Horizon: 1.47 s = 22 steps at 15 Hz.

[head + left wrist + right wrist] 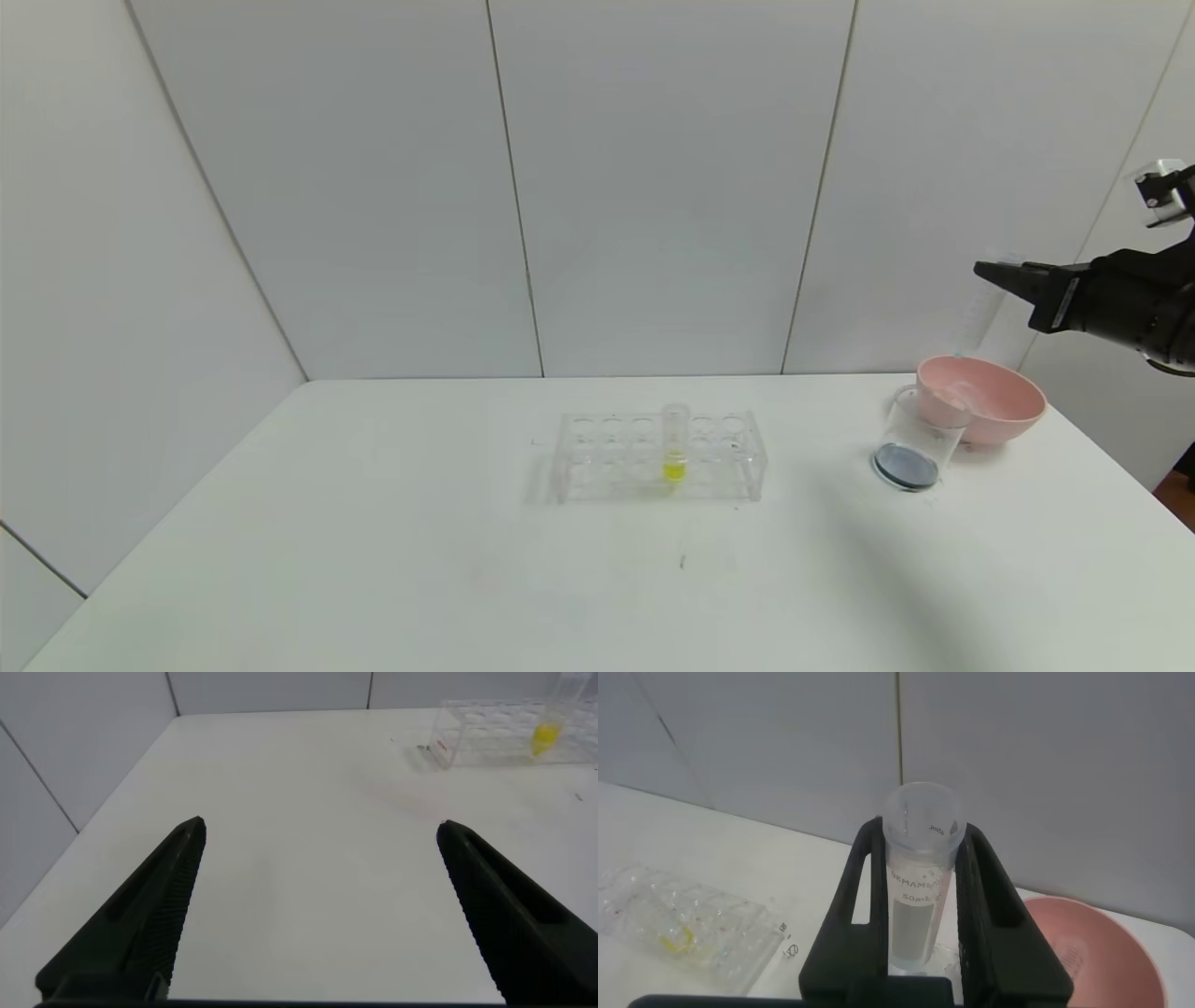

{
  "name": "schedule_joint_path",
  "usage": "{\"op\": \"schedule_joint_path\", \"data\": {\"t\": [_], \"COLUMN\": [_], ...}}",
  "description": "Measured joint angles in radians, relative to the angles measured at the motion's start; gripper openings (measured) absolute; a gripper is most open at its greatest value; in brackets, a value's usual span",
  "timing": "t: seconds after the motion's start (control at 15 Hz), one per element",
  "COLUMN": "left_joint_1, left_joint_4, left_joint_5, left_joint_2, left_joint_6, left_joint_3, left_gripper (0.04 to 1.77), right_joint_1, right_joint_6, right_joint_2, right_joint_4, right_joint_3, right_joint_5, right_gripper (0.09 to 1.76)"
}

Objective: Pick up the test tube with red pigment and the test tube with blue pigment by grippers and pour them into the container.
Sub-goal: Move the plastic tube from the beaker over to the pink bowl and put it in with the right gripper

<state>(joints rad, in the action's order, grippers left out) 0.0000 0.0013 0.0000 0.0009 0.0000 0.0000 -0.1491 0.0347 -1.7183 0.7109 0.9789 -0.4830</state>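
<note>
Above white table point(373, 560), right tool point(920, 905) clamps empty test tube point(920, 877).

Emptied tube point(918, 882) above dark-filled container point(913, 439)

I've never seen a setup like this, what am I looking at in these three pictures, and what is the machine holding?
This is a two-armed robot at a white table. The wide picture comes from a camera on its head. The other two come from cameras on its wrists, looking along each arm's tool.

The right tool is raised at the table's right side, shut on a clear test tube. The tube looks almost empty, so I cannot tell which pigment it held.

The left tool hangs open over bare table, holding nothing.

On the table are a clear rack with one yellow-liquid tube standing in it, a clear beaker with dark bluish liquid at its bottom, and a pink bowl right behind the beaker.
</note>
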Motion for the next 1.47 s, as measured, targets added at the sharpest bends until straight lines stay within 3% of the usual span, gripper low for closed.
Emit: {"op": "schedule_joint_path", "data": {"t": [0.2, 0.53, 0.67, 1.0, 1.33, 1.47], "left_joint_1": [0.0, 0.0, 0.0, 0.0, 0.0, 0.0], "left_joint_4": [0.0, 0.0, 0.0, 0.0, 0.0, 0.0], "left_joint_5": [0.0, 0.0, 0.0, 0.0, 0.0, 0.0], "left_joint_2": [0.0, 0.0, 0.0, 0.0, 0.0, 0.0], "left_joint_6": [0.0, 0.0, 0.0, 0.0, 0.0, 0.0], "left_joint_3": [0.0, 0.0, 0.0, 0.0, 0.0, 0.0], "left_gripper": [1.76, 1.76, 1.76, 1.76, 1.76, 1.76], "right_joint_1": [-0.025, -0.098, -0.134, -0.174, -0.167, -0.162], "right_joint_6": [0.004, 0.004, 0.004, 0.01, 0.045, 0.048], "right_joint_2": [-0.01, -0.111, -0.178, -0.371, -0.453, -0.467], "right_joint_4": [0.103, 0.187, 0.204, 0.209, 0.245, 0.255], "right_joint_3": [-0.061, -0.051, -0.008, 0.15, 0.177, 0.177], "right_joint_5": [0.002, 0.003, 0.017, 0.161, 0.168, 0.17], "right_gripper": [0.48, 0.48, 0.48, 0.48, 0.48, 0.77]}}
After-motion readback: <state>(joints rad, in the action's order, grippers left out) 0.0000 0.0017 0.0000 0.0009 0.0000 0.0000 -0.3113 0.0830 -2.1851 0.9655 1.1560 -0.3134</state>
